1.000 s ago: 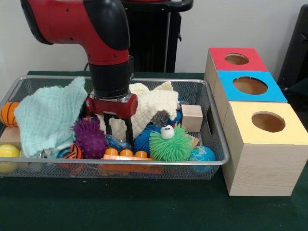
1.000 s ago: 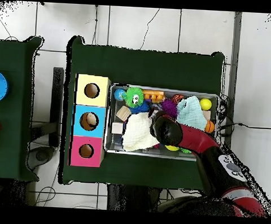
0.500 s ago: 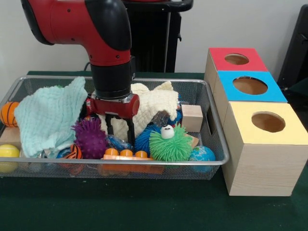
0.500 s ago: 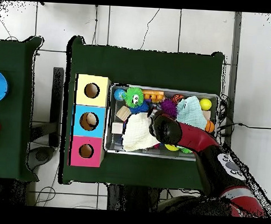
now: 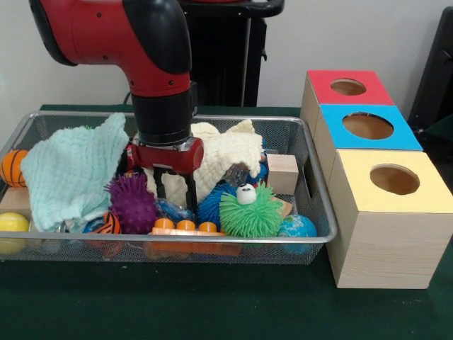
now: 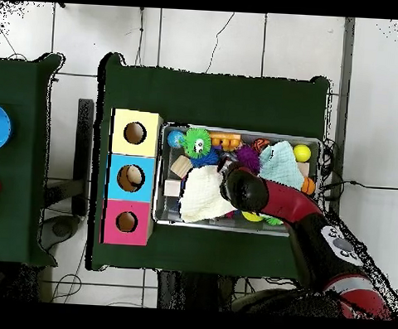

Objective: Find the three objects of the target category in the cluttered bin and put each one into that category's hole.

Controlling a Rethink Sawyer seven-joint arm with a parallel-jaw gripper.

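Observation:
My gripper (image 5: 175,193) hangs inside the wire bin (image 5: 320,185), open, its two dark fingers (image 5: 191,193) apart in front of the cream cloth (image 5: 225,154) with nothing held. A purple spiky ball (image 5: 132,202) lies just left of it, and a blue spiky ball (image 5: 211,205) just right. Further right are a green spiky ball with an eye (image 5: 250,212) and a globe ball (image 5: 297,227). The sorting box has a red hole (image 5: 348,87), a blue hole (image 5: 367,125) and a yellow hole (image 5: 394,179). In the overhead view the arm (image 6: 247,189) covers the gripper.
A mint cloth (image 5: 74,170) drapes over the bin's left half. An orange basketball (image 5: 12,166), a yellow ball (image 5: 12,225), a wooden cube (image 5: 282,173) and an orange toy with small balls (image 5: 185,227) also lie in the bin. Overhead, the box (image 6: 132,178) stands left of the bin (image 6: 162,177).
Almost nothing: the gripper wavers slightly over the same spot between the purple and blue spiky balls. The toys and cloths lie as before.

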